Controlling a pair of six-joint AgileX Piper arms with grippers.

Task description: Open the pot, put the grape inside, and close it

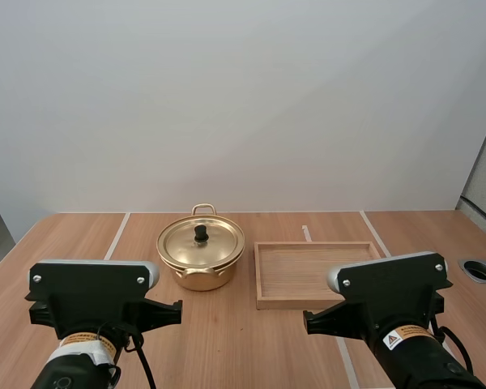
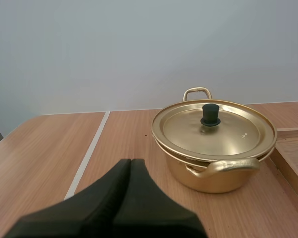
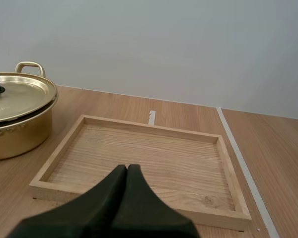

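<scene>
On the wooden table (image 1: 81, 243), near the middle, the gold pot (image 1: 200, 271) is parked with its lid (image 1: 201, 243) seated flat on the rim and the black knob (image 1: 201, 233) free, and no grape in sight outside, so honestly all of the task can be counted as done now. A wooden tray (image 1: 308, 302) is set just beside the pot on its right, close but not touching as far as can be told. The left gripper (image 2: 130, 162) is held back from the pot and pointed toward it, fingers pressed together into one dark wedge with nothing between them. Same story for the right gripper (image 3: 127, 168), which is aimed over the tray's near edge, fingers closed on nothing. So none of the three steps are left: lid lifted off, grape put inside, lid put back
</scene>
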